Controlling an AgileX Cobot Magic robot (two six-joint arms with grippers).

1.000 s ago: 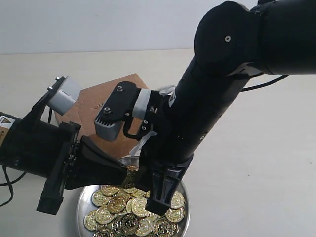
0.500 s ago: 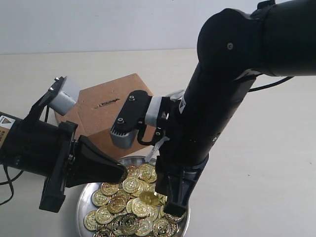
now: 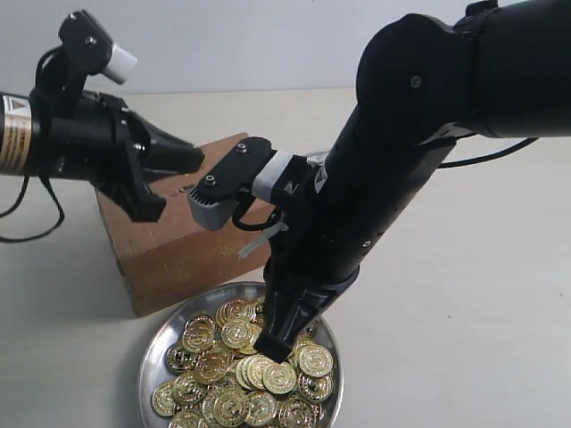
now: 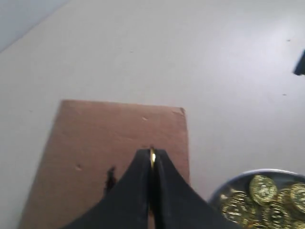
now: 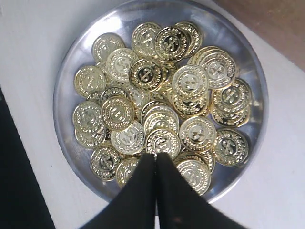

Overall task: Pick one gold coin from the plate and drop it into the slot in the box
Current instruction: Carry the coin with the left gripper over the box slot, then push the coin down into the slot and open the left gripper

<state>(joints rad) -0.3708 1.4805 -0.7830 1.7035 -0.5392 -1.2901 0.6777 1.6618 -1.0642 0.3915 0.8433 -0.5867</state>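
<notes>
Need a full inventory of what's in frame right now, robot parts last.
plate: 1, shiny silver, on the table just in front of the box
loose coins: dozens, piled and overlapping so no exact count, gold, in the plate
held coin: 1, gold, edge-on between the left claw's fingertips, above the box top
box: 1, brown wood, on the table behind the plate
slot: 1, dark slit, in the box top, beside the held coin
table: 1, off-white, under everything
left claw: 1, black, shut on the held coin over the box
right claw: 1, black, shut, tips down at the coin pile
</notes>
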